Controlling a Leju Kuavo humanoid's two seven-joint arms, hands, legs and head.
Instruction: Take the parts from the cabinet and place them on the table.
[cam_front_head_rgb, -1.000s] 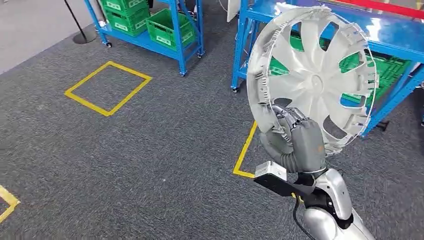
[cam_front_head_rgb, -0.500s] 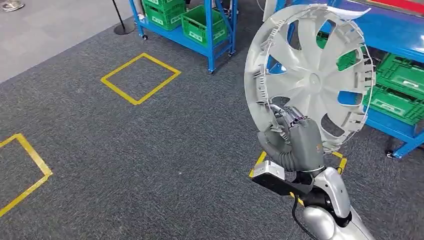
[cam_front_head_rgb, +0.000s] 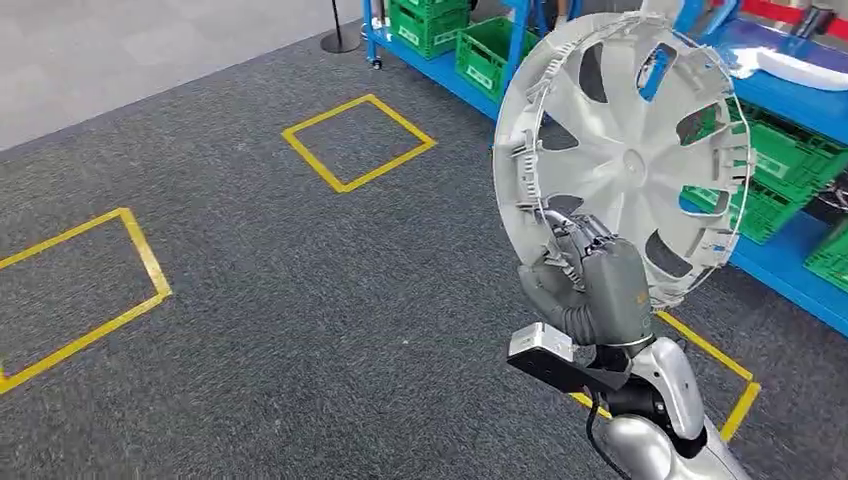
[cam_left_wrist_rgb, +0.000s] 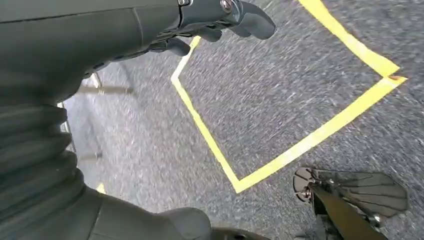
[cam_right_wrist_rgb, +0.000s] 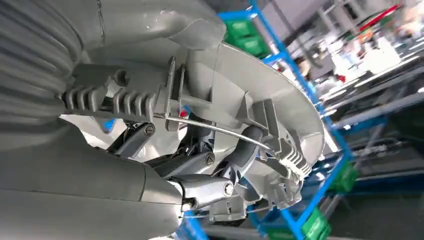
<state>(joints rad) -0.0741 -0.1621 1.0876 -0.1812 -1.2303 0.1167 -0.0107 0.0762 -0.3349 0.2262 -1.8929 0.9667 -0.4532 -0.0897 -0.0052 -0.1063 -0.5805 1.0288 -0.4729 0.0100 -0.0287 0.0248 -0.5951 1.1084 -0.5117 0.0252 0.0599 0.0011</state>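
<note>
Wheel cover (cam_front_head_rgb: 625, 150), silver-grey plastic, round, spoked with open slots: held upright in the air above the dark grey carpet floor (cam_front_head_rgb: 300, 300), its ribbed rim and wire retaining ring toward the camera in the head view. Right hand (cam_front_head_rgb: 590, 285), dark grey: grips the cover at its lower rim, fingers (cam_front_head_rgb: 570, 235) curled over the rim edge from below; the right wrist view shows the fingers (cam_right_wrist_rgb: 240, 155) hooked under the wire ring, with the thumb (cam_right_wrist_rgb: 190, 25) pressed on the cover's outer side. Right arm (cam_front_head_rgb: 660, 410), silver: rises from the lower edge of the head view, forearm slanting up and to the left, hand uppermost, a small grey camera block (cam_front_head_rgb: 545, 345) at the wrist. Left hand (cam_left_wrist_rgb: 210, 20): hangs over the floor with nothing in it, fingers loosely apart and slightly bent. Blue racks (cam_front_head_rgb: 790, 270): behind the cover, carrying green crates (cam_front_head_rgb: 770, 180) on their shelves; more green crates (cam_front_head_rgb: 430, 20) on a further rack at the upper edge. Yellow tape squares (cam_front_head_rgb: 358, 140): marked on the floor, one well to the left of the cover, another (cam_front_head_rgb: 80, 290) near the left edge, one (cam_front_head_rgb: 715, 350) partly hidden beneath the right arm.
</note>
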